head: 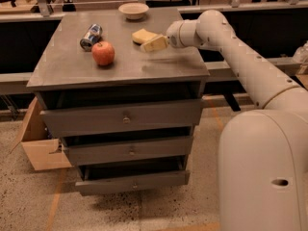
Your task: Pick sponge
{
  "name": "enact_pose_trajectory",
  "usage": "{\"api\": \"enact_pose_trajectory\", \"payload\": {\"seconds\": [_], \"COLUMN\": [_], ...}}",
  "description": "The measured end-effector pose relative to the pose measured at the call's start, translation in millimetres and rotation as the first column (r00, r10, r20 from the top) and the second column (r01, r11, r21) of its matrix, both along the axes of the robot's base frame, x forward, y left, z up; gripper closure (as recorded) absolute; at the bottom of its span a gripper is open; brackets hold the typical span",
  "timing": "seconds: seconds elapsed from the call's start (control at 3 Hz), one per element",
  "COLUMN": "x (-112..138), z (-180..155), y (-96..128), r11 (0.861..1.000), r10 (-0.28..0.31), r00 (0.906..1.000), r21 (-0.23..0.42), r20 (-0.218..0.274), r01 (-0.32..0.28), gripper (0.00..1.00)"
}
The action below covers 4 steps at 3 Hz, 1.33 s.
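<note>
The arm rises from the big white body at lower right and reaches up and left across the view, bending at a rounded joint. From there a short wrist runs leftward, about level. The gripper sits at its end, in the upper middle, pointing left and tilted slightly down

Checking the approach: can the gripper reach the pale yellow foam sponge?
Probably yes: the gripper is right beside the pale yellow foam sponge, nothing between them; the round red apple lies well aside.
</note>
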<state>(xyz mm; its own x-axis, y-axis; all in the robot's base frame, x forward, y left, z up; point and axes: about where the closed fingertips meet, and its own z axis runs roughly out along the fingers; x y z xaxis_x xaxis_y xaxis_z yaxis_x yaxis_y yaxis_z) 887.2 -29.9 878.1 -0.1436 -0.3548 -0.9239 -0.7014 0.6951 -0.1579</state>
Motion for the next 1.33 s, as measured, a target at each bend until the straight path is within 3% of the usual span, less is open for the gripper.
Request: {"api": "enact_pose_trajectory", "payload": {"seconds": [0.33, 0.67, 1.33], "x": [12.4, 20.6, 22.8], "z": [-8.2, -15.9, -20.8], "y": [11.6, 25.2, 47.8], "r11": [1.0, 1.0, 0.998], "r10": [-0.009, -0.003, 0.014], "r00": [0.9999, 0.9998, 0.999], "r21": [0.021, 0.029, 0.059], "r20": [-0.008, -0.021, -0.043], "r01": [0.009, 0.003, -0.012], "gripper": [0.0, 0.15, 0.61]}}
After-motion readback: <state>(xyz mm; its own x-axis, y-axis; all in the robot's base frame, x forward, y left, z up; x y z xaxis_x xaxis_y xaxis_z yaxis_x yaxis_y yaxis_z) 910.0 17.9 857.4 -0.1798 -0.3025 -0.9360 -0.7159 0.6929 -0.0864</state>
